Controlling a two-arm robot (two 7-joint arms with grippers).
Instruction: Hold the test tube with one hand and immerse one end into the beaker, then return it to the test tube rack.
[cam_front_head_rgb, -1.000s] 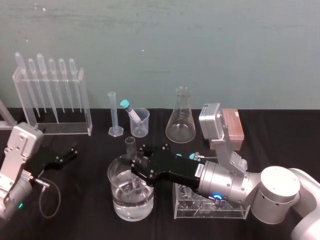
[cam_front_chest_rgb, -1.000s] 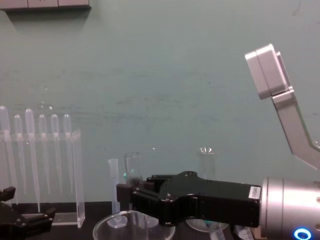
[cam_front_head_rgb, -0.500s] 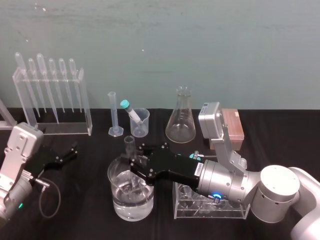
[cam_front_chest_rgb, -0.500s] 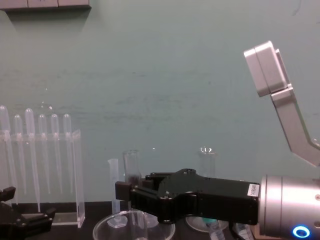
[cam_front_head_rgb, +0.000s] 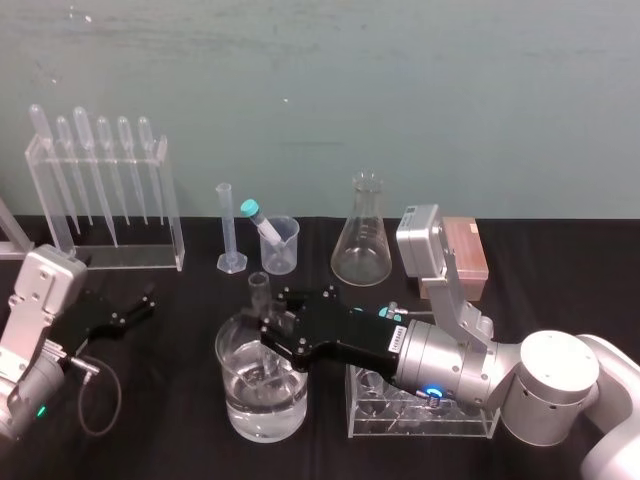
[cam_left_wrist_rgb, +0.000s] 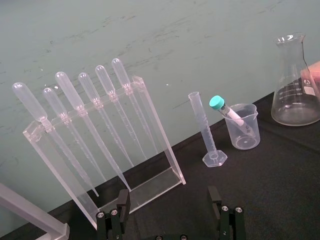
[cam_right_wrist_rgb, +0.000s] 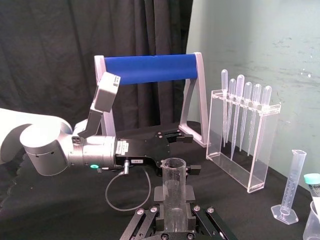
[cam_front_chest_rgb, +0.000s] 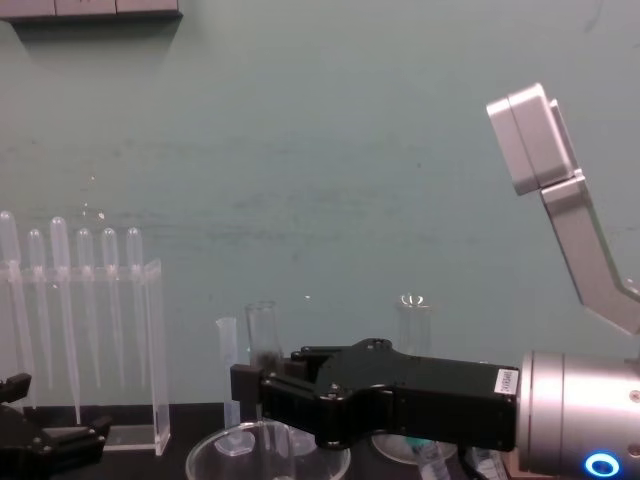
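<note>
**Head view: right claw (cam_front_head_rgb: 268, 328) grips the tube (cam_front_head_rgb: 259, 290) upright in the beaker (cam_front_head_rgb: 222, 365)**

The right claw reaches in from the right over the near middle of the desk (cam_front_head_rgb: 170, 430), its fingers closed on the tube from both sides. The tube's open rim stands above the claw and its lower part goes down inside the beaker, close to the far wall. The beaker is about half full of clear liquid. The tube's lower end seems to sit in that liquid, but the claw and the glass hide the tip.

In the right wrist view the tube (cam_right_wrist_rgb: 173, 185) rises straight up from between the fingers. In the chest view its rim (cam_front_chest_rgb: 262, 325) shows behind the black claw, with the beaker's rim (cam_front_chest_rgb: 200, 455) below.

A brown box (cam_front_head_rgb: 468, 258) lies at the far right behind the right arm, well apart from the tube. The clear rack (cam_front_head_rgb: 420, 415) stands just right of the beaker, under the right forearm.

The left claw (cam_front_head_rgb: 145, 302) rests at the near left, its fingers (cam_left_wrist_rgb: 114, 222) spread wide. Along the far edge, from left to right, stand a pipette stand (cam_front_head_rgb: 100, 200), a cylinder (cam_front_head_rgb: 226, 230), a cup (cam_front_head_rgb: 282, 248) and a flask (cam_front_head_rgb: 362, 240).
</note>
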